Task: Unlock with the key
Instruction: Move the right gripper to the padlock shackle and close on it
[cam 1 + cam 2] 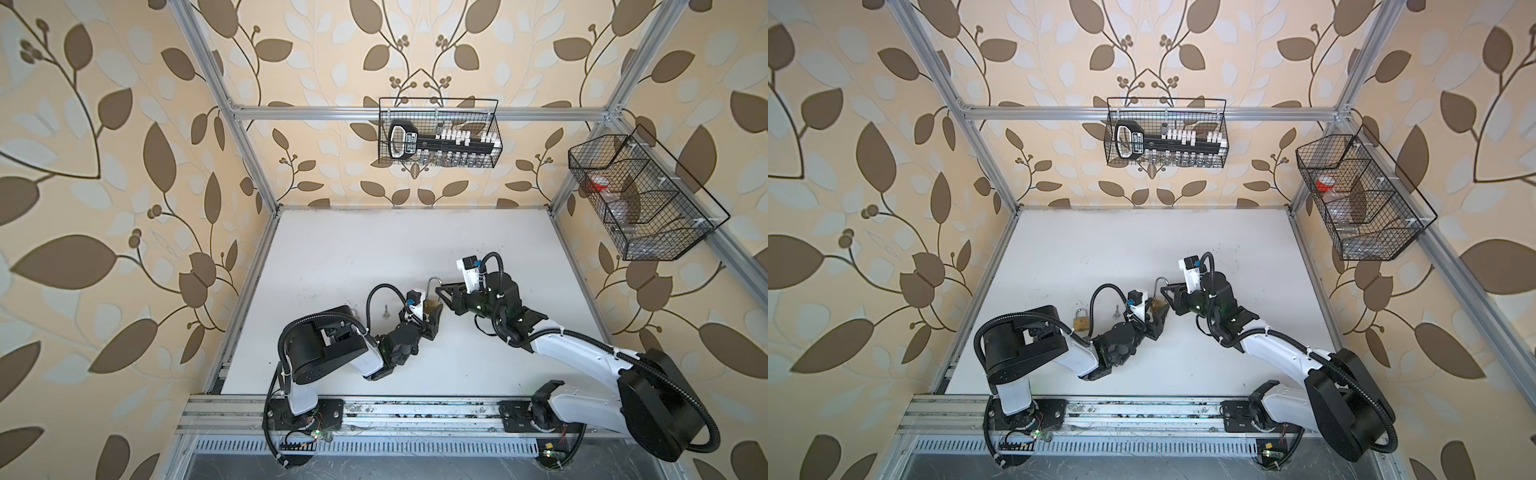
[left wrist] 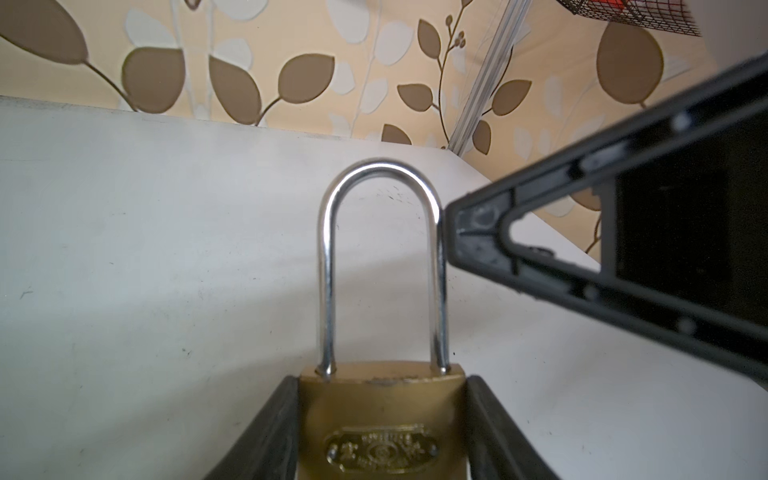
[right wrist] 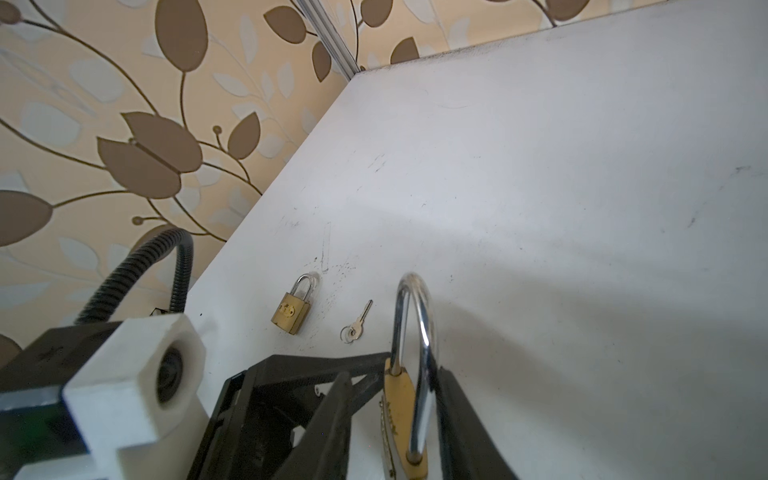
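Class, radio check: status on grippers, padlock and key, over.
Left gripper shut on padlock body. Right gripper at its shackle, grip unclear. Key untouched on table, second padlock near it.

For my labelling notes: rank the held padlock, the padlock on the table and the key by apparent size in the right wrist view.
1. held padlock, largest, though nearest the camera, which exaggerates it.
2. padlock on the table.
3. key, smallest.

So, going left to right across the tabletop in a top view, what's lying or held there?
small padlock → key → long-shackle padlock
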Robot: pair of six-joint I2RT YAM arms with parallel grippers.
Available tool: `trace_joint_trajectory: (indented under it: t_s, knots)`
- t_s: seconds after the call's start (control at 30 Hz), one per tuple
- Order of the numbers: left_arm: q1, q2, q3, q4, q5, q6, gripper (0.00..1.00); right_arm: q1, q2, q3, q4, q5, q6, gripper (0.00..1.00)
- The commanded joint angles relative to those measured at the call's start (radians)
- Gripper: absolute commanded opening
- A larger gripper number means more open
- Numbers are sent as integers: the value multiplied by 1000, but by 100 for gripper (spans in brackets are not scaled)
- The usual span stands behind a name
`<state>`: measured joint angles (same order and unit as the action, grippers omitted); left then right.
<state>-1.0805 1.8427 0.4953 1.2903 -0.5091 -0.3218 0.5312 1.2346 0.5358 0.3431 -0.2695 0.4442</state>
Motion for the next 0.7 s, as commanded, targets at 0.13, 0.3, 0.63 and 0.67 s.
trace_joint_trajectory:
  t_s: [0.13, 0.3, 0.63, 0.67]
  knots:
    - [-11, -72, 3, 134, -18, -17, 0, 7, 17, 38, -35, 30, -19, 35]
    - [-11, -70, 5, 133, -17, -19, 0, 6, 37, 46, -28, 5, -18, 30]
    - [-9, -66, 8, 133, 12, -37, 0, 8, 68, 59, -26, -9, -15, 26]
    - [-10, -67, 7, 134, 14, -40, 0, 7, 71, 58, -22, -11, -15, 24]
